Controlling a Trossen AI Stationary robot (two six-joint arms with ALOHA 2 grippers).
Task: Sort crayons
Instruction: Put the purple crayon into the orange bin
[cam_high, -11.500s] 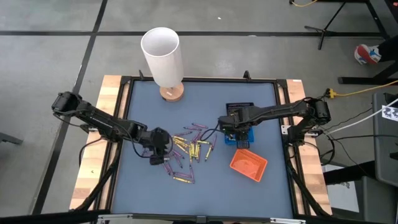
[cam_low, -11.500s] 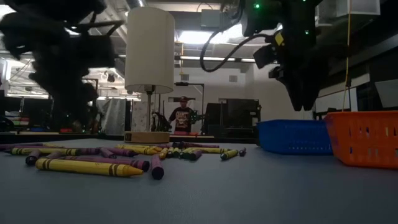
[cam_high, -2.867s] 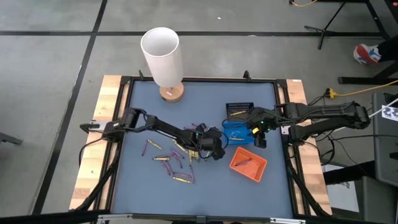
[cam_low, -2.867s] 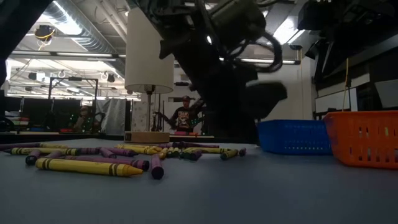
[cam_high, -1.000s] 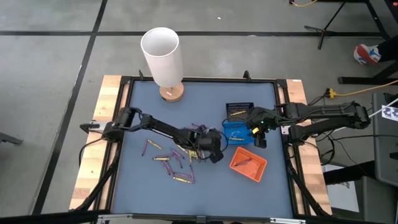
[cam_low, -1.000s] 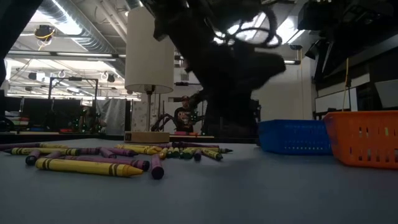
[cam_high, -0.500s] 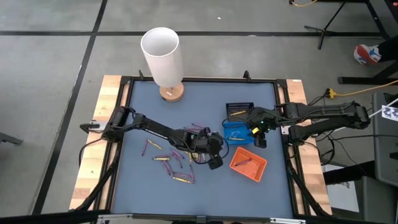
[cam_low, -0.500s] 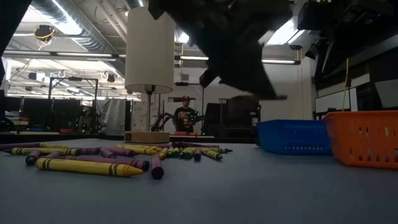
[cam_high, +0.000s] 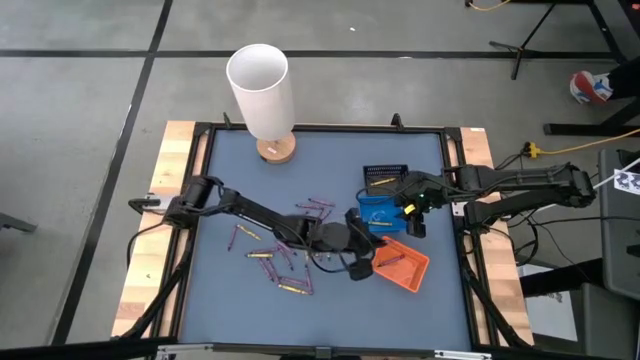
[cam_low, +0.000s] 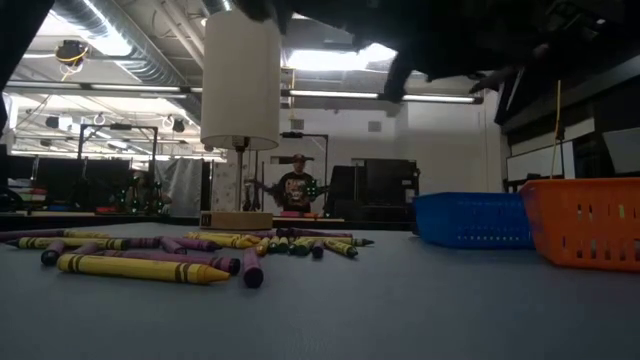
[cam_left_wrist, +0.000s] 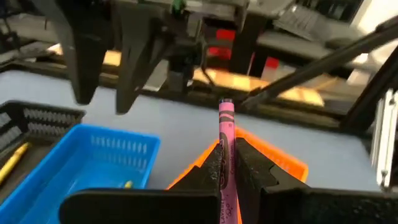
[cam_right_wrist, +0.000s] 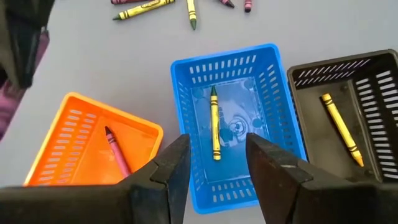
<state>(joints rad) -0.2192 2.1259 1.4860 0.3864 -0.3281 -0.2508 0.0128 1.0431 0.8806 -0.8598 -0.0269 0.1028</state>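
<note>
Between the closed fingers of the left tool (cam_left_wrist: 227, 163), a pink crayon (cam_left_wrist: 226, 134) is sticking out lengthwise ahead, tip toward the orange tray (cam_right_wrist: 74, 152) holding another pink crayon. Right tool (cam_right_wrist: 214, 163) is hovering partly open, empty, over the blue tray (cam_right_wrist: 186, 81) with one yellow crayon (cam_right_wrist: 214, 124); black tray (cam_right_wrist: 373, 81) holds another. Loose crayons (cam_high: 285, 262) are lying on the surface (cam_high: 330, 170).

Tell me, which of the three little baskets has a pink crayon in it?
The orange basket: a pink crayon lies inside, while the blue basket and black basket each hold a yellow one.

loose yellow and purple wax crayons (cam_high: 285, 262): scattered flat on table | pink crayon (cam_left_wrist: 225, 134): gripped, over orange tray | three lie in the trays
</note>
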